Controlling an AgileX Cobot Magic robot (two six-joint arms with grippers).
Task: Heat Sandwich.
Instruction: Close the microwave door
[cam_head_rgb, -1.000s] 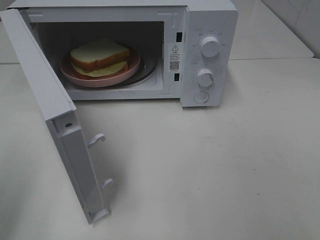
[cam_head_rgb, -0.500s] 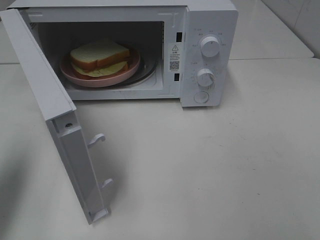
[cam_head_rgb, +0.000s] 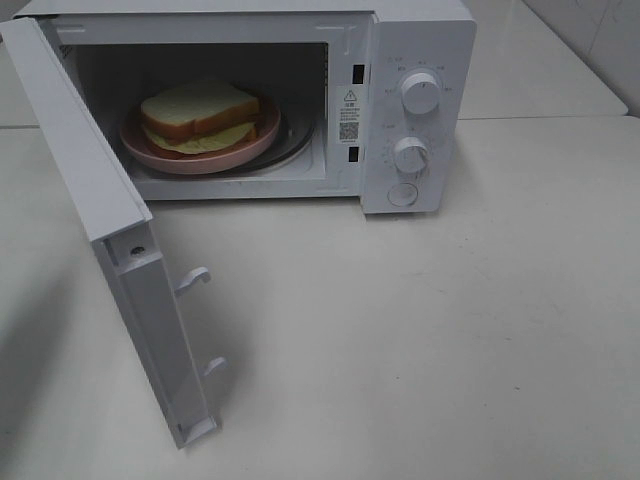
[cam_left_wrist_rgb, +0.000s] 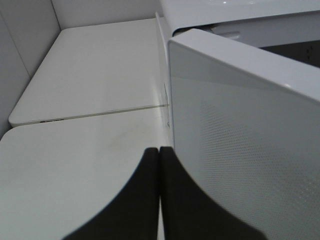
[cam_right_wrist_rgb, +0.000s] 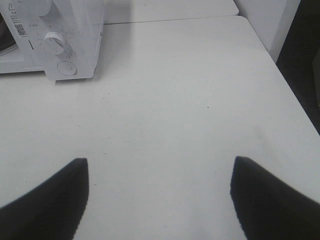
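The robot is appearing here as two pairs of finger ends, each pair seen in its own wrist view. The left gripper (cam_left_wrist_rgb: 159, 149) is showing two flat, matte black fingers (cam_left_wrist_rgb: 132, 200), broad at the base and curving smoothly inward to narrow tips. The right gripper (cam_right_wrist_rgb: 159, 161) is showing the same plain black fingers (cam_right_wrist_rgb: 45, 200), each tapering to a blunt, rounded point. All four are looking uniformly dark, with soft, out-of-focus edges, so any finer surface texture is staying too blurred to tell.
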